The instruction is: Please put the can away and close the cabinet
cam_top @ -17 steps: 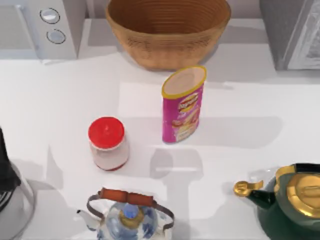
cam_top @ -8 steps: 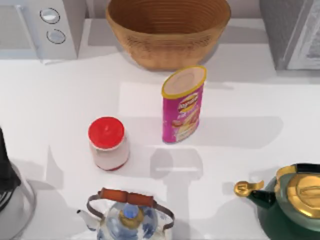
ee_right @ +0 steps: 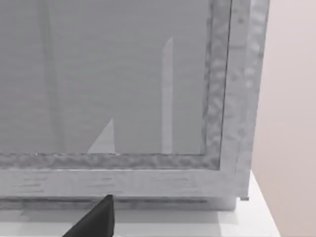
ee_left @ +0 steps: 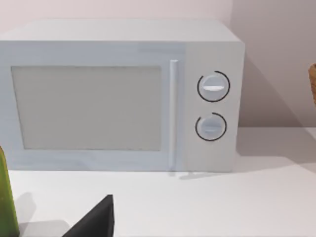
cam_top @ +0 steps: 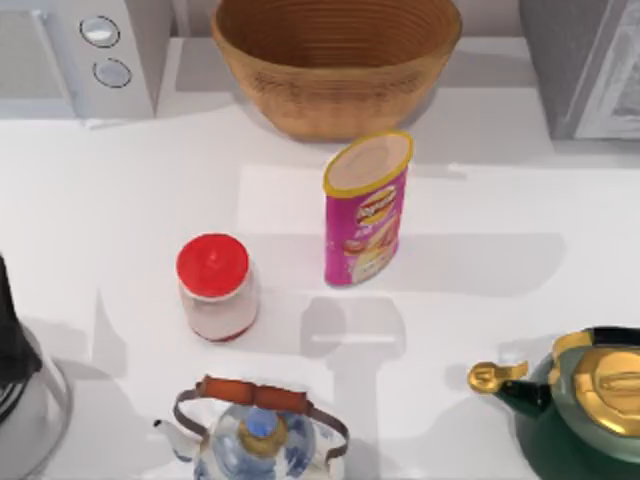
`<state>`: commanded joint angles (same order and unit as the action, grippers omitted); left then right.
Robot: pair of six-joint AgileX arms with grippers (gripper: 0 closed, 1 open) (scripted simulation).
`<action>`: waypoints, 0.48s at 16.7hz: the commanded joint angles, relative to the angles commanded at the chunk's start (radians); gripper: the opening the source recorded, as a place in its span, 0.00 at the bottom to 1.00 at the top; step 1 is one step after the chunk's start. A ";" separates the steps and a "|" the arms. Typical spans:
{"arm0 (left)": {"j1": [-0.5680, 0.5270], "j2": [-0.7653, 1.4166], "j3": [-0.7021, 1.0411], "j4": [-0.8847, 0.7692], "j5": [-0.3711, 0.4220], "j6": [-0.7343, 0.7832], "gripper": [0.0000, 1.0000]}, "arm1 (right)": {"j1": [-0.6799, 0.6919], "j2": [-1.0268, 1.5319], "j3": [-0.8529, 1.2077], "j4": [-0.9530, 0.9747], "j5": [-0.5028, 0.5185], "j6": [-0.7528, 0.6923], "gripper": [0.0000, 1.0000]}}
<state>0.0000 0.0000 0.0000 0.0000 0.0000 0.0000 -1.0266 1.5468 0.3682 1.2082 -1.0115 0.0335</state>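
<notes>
the can [cam_top: 366, 208] stands upright mid-table, just near of the basket [cam_top: 335, 62], untouched, so you're at the very start. the cabinet [cam_top: 588, 66] sits far right. i cannot tell either claw's state; your next move, i'd judge, is reaching for the can.

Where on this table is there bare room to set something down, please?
Bare table lies between the chips can and the cabinet, and another patch between the microwave and the red-lidded jar. The near edge is crowded by the white kettle and green teapot.
</notes>
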 joint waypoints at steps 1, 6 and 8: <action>0.000 0.000 0.000 0.000 0.000 0.000 1.00 | 0.004 -0.002 -0.004 -0.003 0.002 0.000 1.00; 0.000 0.000 0.000 0.000 0.000 0.000 1.00 | -0.012 0.006 0.096 -0.109 -0.008 0.002 1.00; 0.000 0.000 0.000 0.000 0.000 0.000 1.00 | -0.023 0.007 0.204 -0.223 -0.018 0.003 1.00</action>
<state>0.0000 0.0000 0.0000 0.0000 0.0000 0.0000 -1.0500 1.5534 0.5724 0.9853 -1.0294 0.0365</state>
